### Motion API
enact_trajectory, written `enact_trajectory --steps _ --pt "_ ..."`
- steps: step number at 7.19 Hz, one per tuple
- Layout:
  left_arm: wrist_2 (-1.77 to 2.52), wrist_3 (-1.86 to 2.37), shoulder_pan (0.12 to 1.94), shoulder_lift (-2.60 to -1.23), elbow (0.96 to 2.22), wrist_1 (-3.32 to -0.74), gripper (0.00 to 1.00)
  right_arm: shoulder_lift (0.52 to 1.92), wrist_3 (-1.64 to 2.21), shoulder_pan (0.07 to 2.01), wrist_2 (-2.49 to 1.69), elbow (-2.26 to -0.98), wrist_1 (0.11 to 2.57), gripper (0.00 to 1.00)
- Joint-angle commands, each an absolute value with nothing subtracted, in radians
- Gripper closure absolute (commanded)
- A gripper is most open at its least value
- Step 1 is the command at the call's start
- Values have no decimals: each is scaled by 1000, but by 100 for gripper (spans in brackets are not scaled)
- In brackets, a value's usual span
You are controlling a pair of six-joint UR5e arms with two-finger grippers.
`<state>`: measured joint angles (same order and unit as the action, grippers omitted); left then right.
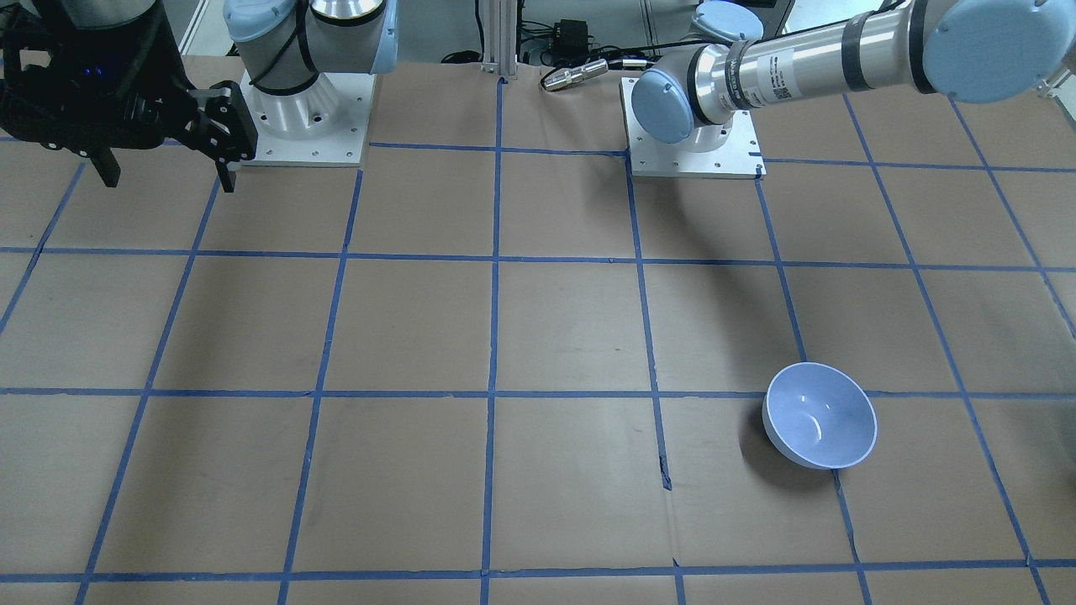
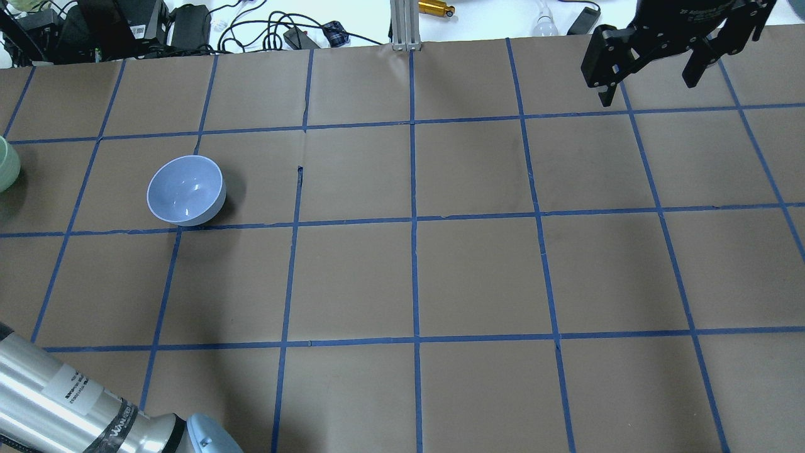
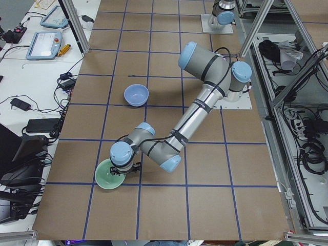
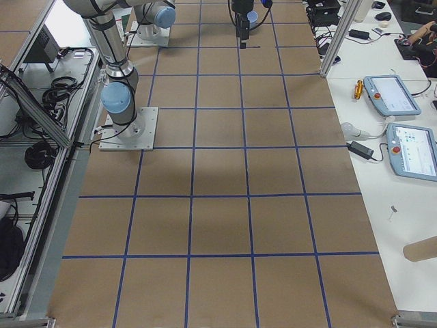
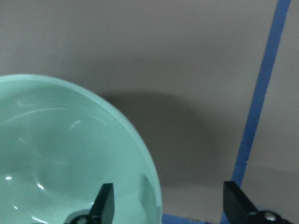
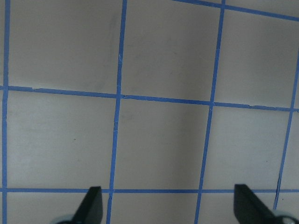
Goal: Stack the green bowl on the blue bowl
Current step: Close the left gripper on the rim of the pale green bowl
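Currently the left gripper [image 5: 167, 187] is spread wide and straddles the near rim of the green bowl [image 5: 60, 154]. One finger [image 5: 105, 201] sits inside the bowl and the other [image 5: 237, 201] outside over the table [image 5: 140, 51], and neither is visibly pressing on the wall. The blue bowl [image 2: 186, 190] stands upright and apart from this gripper, off toward the robot's right. The right gripper [image 2: 648, 85] hangs well away from both bowls, its fingers [image 6: 92, 199] wide apart with only taped paper beneath them.
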<state>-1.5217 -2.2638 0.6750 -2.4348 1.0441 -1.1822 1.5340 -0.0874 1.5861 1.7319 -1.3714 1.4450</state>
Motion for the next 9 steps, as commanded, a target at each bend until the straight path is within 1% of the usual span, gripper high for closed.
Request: enact_trajectory --steps 1,2,3,4,5,9 --pt "-1522 -2270 676 -2436 1046 -1166 44 1534 -87 1586 1732 -1371 1445 0" --pt "-1522 -2279 675 -2436 1048 -1166 52 1534 -87 1586 1732 -1371 1445 0" --pt "-1522 -2279 676 -2434 1049 -1164 74 1534 -87 1586 1732 -1371 1445 0" --pt "-1522 -2278 676 -2434 1049 -1164 85 1534 -87 1586 1732 -1371 1445 0" --pt "-1522 -2275 678 -2434 1049 -1164 100 1534 -87 1586 1732 -1371 1445 0" --pt "-1523 -2278 678 -2434 1049 -1164 100 1534 -87 1586 1732 -1371 1445 0"
